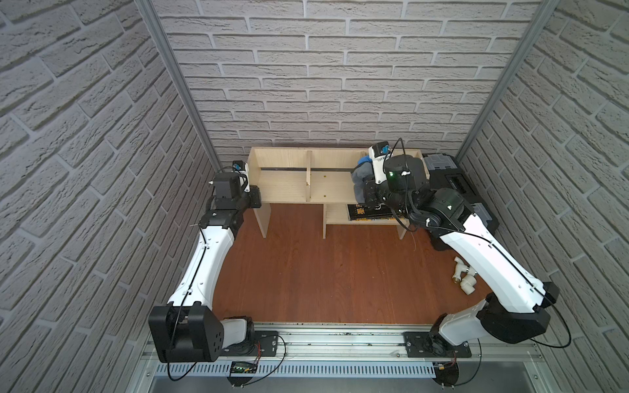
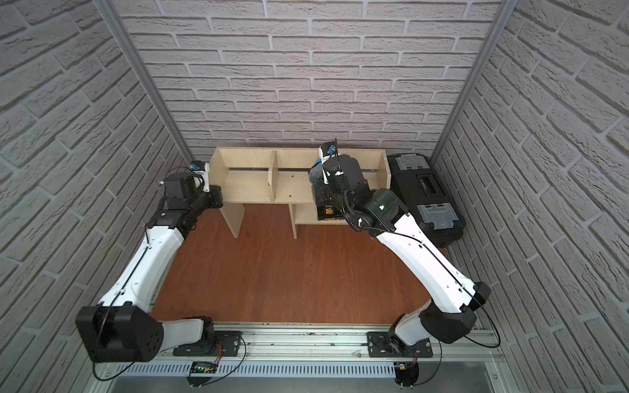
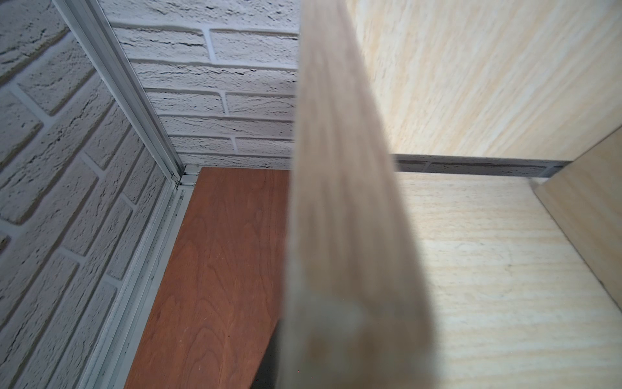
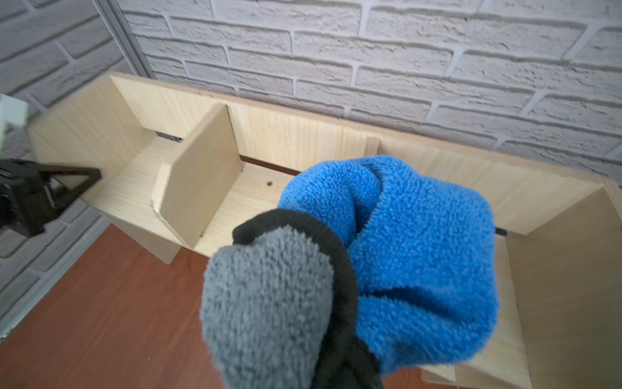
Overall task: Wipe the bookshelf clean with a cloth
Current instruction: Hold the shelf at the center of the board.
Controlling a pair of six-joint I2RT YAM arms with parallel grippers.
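Cloth (image 4: 404,252) is bunched and pinched tight in my right gripper (image 1: 366,192), at 1 o'clock over bookshelf (image 1: 289,183). Left gripper (image 1: 254,198) is clamped on its end panel (image 3: 336,168) at 11 o'clock, bracing. Looks mid-wipe. Next: press down and sweep toward 9 o'clock. Can't tell if there's board contact.

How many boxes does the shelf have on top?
3 in the shelf: the left one, the middle one, and the right one, partly hidden by the right arm and cloth.
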